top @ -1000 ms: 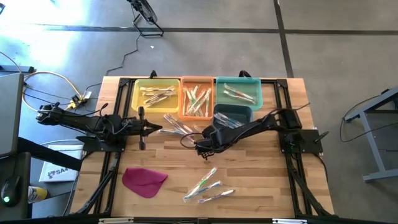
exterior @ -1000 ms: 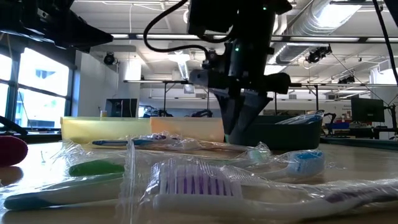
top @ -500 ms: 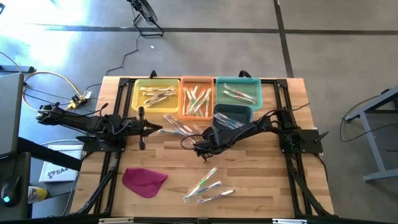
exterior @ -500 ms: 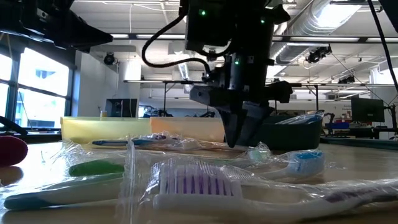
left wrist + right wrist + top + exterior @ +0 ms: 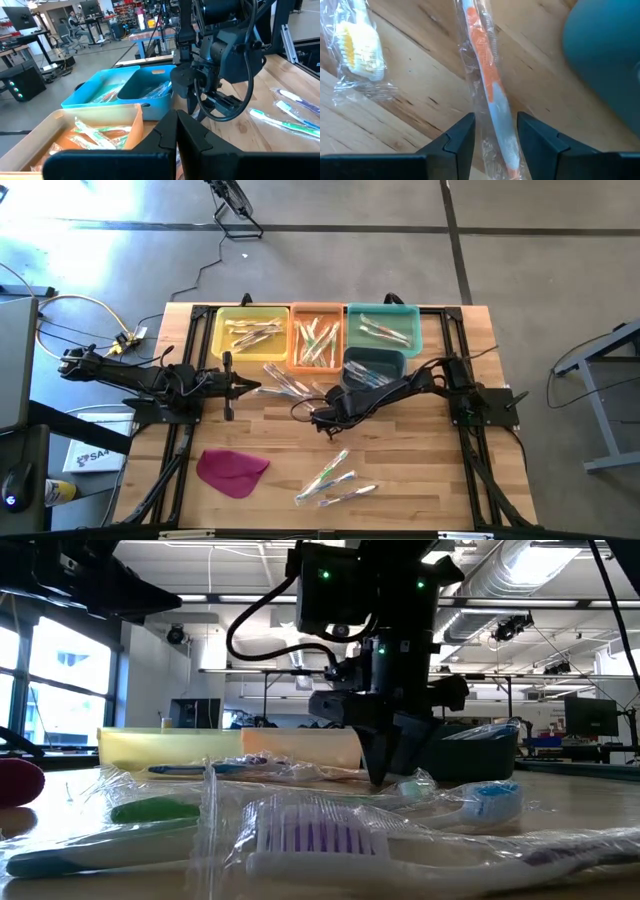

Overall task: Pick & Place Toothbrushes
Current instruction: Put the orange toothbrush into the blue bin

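The right hand (image 5: 322, 418) is low over the middle of the desk (image 5: 400, 470), fingers parted about halfway and pointing down, straddling a wrapped orange brush (image 5: 490, 90) that lies flat on the wood. In the right wrist view the handle runs between the two fingers (image 5: 457, 137), neither pad yet touching, so the step in hand looks like the final descent before closing.

To do it well, go straight down until the tips nearly meet the wood, then close across the handle, not the loose wrapper. The film is glossy and could slip or bunch; a grip on plastic alone would likely let the brush swing or drop. Keep the handle centred: it sits a little toward one finger, so a slight sideways correction may help. A yellow brush (image 5: 357, 47) lies near, apart from the target, and should stay clear of the closing fingers.

From the hand, the bins (image 5: 316, 330) lie at about 12 o'clock, each already holding brushes; the dark teal bin (image 5: 374, 365) is at about 1 o'clock, close by. More loose brushes (image 5: 335, 477) lie at about 6 o'clock, and another cluster (image 5: 285, 380) at about 10 o'clock.

The left hand (image 5: 262, 388) waits at 9 o'clock, closed and empty.
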Robot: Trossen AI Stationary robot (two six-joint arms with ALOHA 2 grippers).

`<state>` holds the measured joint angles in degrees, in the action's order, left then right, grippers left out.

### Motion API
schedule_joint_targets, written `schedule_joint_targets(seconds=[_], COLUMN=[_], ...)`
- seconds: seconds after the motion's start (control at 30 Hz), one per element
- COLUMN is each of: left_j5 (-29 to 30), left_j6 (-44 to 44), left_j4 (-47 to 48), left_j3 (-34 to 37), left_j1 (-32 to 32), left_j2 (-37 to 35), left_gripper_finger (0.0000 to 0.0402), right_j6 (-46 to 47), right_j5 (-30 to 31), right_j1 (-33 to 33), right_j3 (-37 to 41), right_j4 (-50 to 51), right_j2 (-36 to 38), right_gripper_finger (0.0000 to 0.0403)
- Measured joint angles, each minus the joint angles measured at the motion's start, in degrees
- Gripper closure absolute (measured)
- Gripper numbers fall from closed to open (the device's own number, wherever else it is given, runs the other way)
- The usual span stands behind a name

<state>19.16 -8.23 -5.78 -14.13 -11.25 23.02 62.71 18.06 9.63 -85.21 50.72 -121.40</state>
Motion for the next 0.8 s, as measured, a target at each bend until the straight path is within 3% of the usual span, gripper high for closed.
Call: schedule_joint_targets(seconds=[0.17,0.57,0.8], left_j5=[0.0,-0.1,-0.1], left_j6=[0.0,0.0,0.0], left_j4=[0.0,0.0,0.2], left_j3=[0.0,0.0,0.0], left_j1=[0.0,0.0,0.0], left_j2=[0.0,0.0,0.0], left_gripper_finger=[0.0401,0.0401,0.0401], right_j6=[-0.2,-1.6,-2.9], right_j5=[-0.7,-3.2,-4.8], right_j1=[0.0,0.0,0.0], right_j3=[0.0,0.0,0.0], right_j4=[-0.2,-0.6,-0.3], right_j2=[0.0,0.0,0.1], right_gripper_finger=[0.0277,0.0375,0.0386])
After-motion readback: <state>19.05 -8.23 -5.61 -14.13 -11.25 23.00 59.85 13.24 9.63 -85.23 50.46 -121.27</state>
